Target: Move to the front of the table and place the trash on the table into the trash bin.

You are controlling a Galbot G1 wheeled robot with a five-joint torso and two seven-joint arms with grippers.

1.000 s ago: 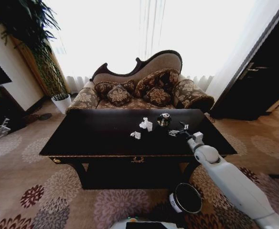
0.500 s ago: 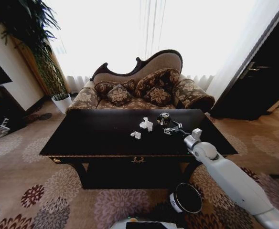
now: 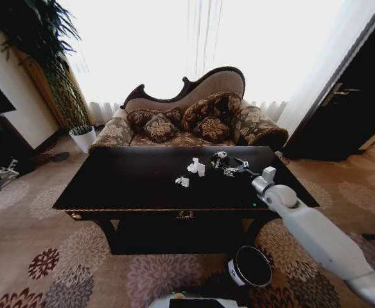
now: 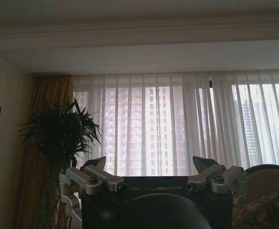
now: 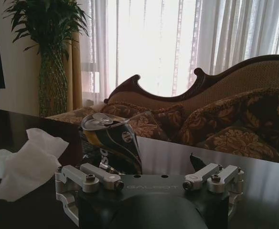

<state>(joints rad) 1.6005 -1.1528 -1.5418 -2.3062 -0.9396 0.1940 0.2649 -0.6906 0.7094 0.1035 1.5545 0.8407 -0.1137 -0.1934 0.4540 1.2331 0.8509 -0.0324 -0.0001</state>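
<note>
On the dark glossy table [image 3: 123,179], a crumpled black-and-white can [image 3: 221,158] stands beside two white tissue lumps, one larger [image 3: 196,167] and one smaller [image 3: 183,181]. My right gripper [image 3: 230,169] reaches over the table, open, right by the can. In the right wrist view the can [image 5: 112,138] stands upright just past the gripper [image 5: 149,161], close to one finger, with a tissue [image 5: 27,162] off to the side. The black trash bin [image 3: 250,266] sits on the carpet by the table's near right leg. My left gripper [image 4: 149,164] is held up, open and empty, facing the curtains.
A patterned sofa [image 3: 194,119] with cushions stands right behind the table. A tall plant [image 3: 52,70] and a white pot [image 3: 83,136] are at the back left, and a dark door [image 3: 348,109] at the right. Flowered carpet surrounds the table.
My right gripper has moved forward and left across the table, from the near right of the can to right beside it. The can and tissues have not moved.
</note>
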